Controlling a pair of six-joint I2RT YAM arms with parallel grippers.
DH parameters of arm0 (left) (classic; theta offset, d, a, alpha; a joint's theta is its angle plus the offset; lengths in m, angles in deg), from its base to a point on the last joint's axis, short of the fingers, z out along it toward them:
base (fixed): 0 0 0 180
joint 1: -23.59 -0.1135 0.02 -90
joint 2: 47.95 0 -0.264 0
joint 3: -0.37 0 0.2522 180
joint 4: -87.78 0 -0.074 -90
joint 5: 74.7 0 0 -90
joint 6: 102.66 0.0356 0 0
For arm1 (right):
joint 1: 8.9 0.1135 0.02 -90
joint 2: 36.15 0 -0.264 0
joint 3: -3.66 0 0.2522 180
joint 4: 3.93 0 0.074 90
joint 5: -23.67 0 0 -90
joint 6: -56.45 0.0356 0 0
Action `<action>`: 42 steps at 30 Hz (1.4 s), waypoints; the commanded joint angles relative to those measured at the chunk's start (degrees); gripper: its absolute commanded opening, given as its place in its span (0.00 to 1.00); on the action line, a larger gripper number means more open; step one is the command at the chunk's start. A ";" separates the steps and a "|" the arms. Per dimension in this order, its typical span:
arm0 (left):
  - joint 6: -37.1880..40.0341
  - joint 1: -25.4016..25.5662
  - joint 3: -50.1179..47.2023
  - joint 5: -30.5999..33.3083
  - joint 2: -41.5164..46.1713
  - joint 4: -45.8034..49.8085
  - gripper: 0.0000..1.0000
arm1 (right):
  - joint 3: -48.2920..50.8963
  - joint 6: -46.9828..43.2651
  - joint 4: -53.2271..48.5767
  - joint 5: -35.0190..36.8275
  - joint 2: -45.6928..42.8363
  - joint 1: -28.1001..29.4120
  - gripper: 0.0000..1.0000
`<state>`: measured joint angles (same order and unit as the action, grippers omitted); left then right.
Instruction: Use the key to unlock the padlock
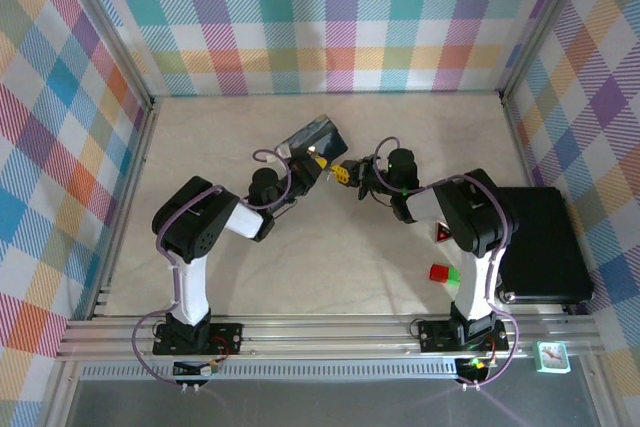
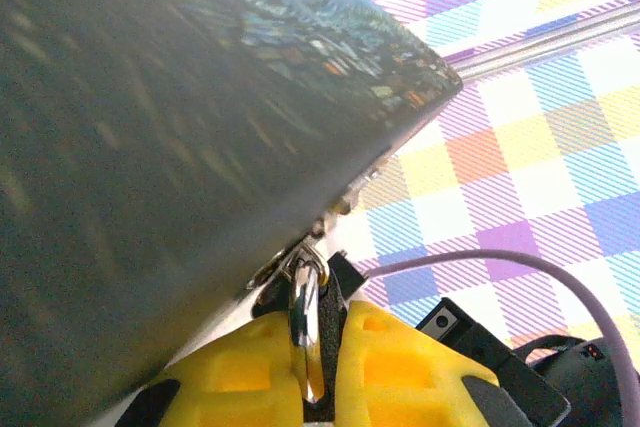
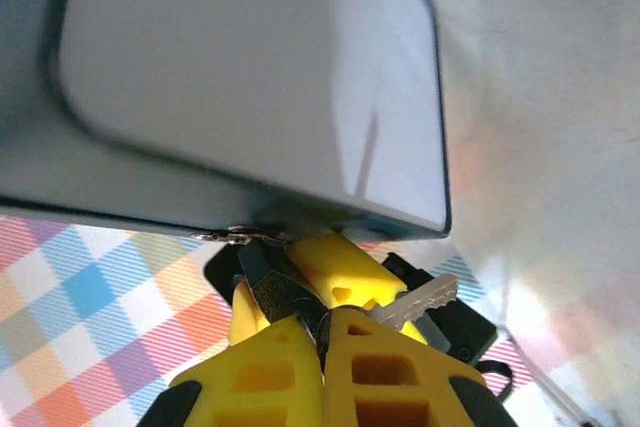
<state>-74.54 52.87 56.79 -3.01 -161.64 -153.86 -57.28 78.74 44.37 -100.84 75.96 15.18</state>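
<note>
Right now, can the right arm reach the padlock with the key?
Probably yes. The right gripper holds the key beside the padlock, which the left gripper pinches at the edge of the tin; nothing lies between. The key points sideways, so it may need turning.

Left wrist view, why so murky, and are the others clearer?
Left wrist view: the blue painted tin box is a dark out-of-focus smear; glare on the thin silvery padlock shackle. Right wrist view: the tin's side is blurred with a pale sheen, the small silvery key sharper. Top external view: evenly lit, sharp.
</note>
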 commanded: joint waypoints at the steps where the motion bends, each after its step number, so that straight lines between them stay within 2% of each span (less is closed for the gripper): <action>1: 5.99 3.78 0.40 -14.51 -1.99 -2.63 0.00 | -3.80 22.76 18.53 6.53 -0.20 2.18 0.00; 5: 5.38 3.68 1.60 -14.35 -2.75 -2.56 0.00 | -3.90 21.12 18.40 6.30 1.13 2.29 0.00; 10: 3.80 3.00 2.05 -13.39 -2.94 -2.31 0.00 | -3.64 12.44 14.84 3.56 3.37 1.55 0.04; 16: 2.81 2.28 2.06 -11.67 -4.02 -1.97 0.00 | -1.68 -3.51 5.50 2.18 3.73 0.09 0.23; 23: 2.21 2.01 0.47 -7.73 -3.17 -0.03 0.00 | 2.24 -19.45 -4.72 3.56 1.73 -1.04 0.38; 27: 2.12 2.01 -0.75 -4.90 -2.76 2.46 0.00 | 3.67 -28.52 -13.52 4.12 -0.95 -1.13 0.46; 30: 1.86 2.09 -1.71 -3.37 -2.49 4.99 0.00 | 4.11 -37.01 -23.78 5.65 -5.07 -1.12 0.49; 34: 3.09 2.69 -2.79 -1.35 -0.88 12.74 0.00 | 3.38 -49.64 -41.80 10.92 -12.53 -1.05 0.52; 37: 4.33 3.48 -3.35 0.24 0.45 19.04 0.00 | 2.65 -56.70 -51.49 14.98 -17.04 -1.00 0.53; 39: 4.67 3.90 -3.75 0.89 1.04 21.09 0.08 | 1.81 -60.68 -56.34 16.71 -18.99 -0.74 0.53; 42: 3.68 3.90 -4.96 1.23 1.97 21.41 0.29 | -1.05 -67.23 -63.86 19.22 -20.81 0.60 0.53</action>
<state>-71.59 56.21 53.34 -2.81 -162.03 -135.71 -55.62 22.35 -6.90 -85.84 56.62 14.83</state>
